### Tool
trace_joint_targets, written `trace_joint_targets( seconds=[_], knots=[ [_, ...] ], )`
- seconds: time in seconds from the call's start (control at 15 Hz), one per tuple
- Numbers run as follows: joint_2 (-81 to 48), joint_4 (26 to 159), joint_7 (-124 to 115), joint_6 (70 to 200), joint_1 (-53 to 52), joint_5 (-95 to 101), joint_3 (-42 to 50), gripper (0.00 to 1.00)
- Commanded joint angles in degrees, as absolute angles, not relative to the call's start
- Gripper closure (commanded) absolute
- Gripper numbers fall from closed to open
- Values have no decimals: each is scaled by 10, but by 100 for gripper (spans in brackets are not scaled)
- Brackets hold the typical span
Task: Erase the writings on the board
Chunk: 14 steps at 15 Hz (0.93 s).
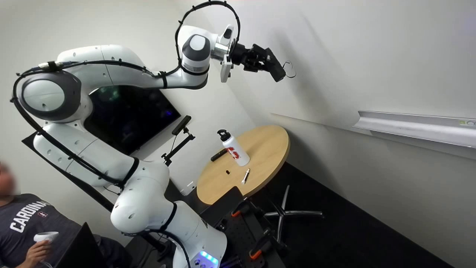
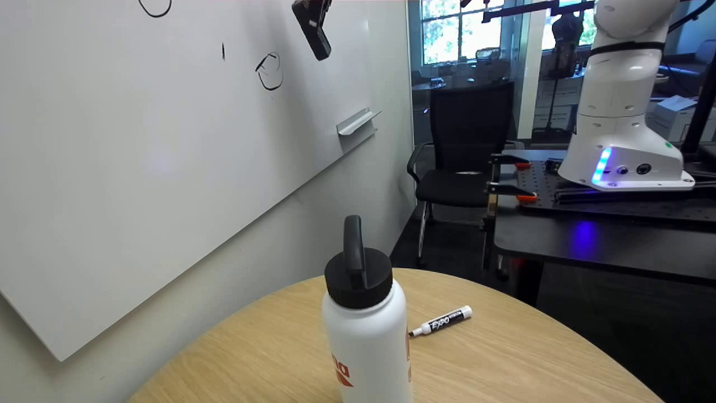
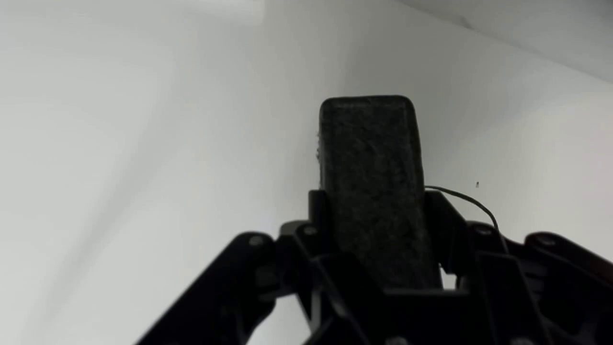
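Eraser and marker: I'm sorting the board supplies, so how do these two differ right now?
The eraser looks black, while the marker is white with a black printed label. The eraser is broad and boxy; the marker is slim and rod-shaped. The eraser is gripped in the tool, whereas the marker lies on the round table. Both are longer than they are wide and show black.

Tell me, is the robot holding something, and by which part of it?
Yes, a black eraser: the gripper pinches it by its two long sides, and one end sticks out past the fingers.
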<state>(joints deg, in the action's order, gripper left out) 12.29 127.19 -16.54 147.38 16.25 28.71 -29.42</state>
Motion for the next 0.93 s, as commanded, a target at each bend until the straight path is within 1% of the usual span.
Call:
trace_joint_targets(
  seconds=[0.0,0.13,0.2,0.67,0.73,0.87],
  knots=[
    [112,1266,-185,1467,98,312,-234,47],
    [105,1262,-185,1467,95,311,-230,47],
    [98,1259,-187,1471,95,309,-230,72],
    [49,1235,-301,1501,39,381,-169,72],
    [43,1231,-321,1505,66,394,-194,72],
    [26,1220,-359,1510,63,420,-193,72]
  ],
)
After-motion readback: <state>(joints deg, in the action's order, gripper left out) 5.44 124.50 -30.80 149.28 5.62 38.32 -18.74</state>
